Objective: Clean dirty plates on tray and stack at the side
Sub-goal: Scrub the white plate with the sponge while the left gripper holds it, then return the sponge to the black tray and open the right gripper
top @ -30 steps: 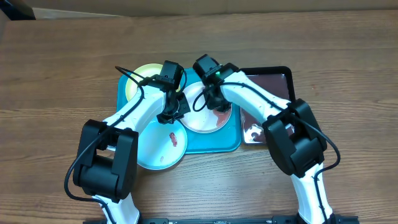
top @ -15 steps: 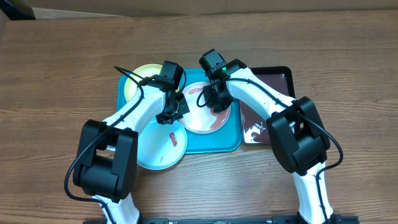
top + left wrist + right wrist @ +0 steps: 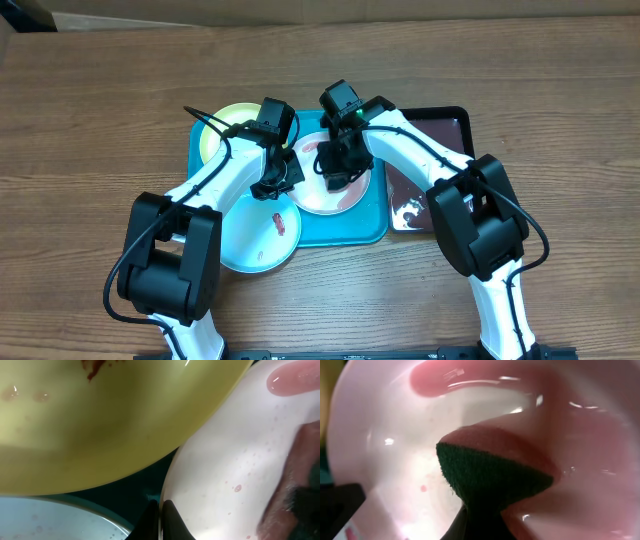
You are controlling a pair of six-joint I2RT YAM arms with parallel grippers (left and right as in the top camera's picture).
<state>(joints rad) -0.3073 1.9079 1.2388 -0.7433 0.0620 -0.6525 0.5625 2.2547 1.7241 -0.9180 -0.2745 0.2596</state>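
The white plate (image 3: 322, 196) lies on the turquoise tray (image 3: 340, 228), wet with pinkish-red liquid. My left gripper (image 3: 286, 176) is shut on its left rim (image 3: 161, 505). My right gripper (image 3: 338, 172) is shut on a dark sponge (image 3: 490, 472) pressed onto the white plate (image 3: 405, 455). The yellow-green plate (image 3: 228, 122) lies at the tray's back left and also shows in the left wrist view (image 3: 100, 425). The light blue plate (image 3: 262, 238), with a red smear, overlaps the tray's front left edge; its rim shows in the left wrist view (image 3: 65, 517).
A narrow black tray (image 3: 440, 140) with reddish liquid stands right of the turquoise tray. Both arms cross over the tray's middle. Bare wooden table (image 3: 90, 120) lies all around.
My right gripper with the sponge has shifted slightly toward the front left across the white plate. The left gripper has stayed on the rim.
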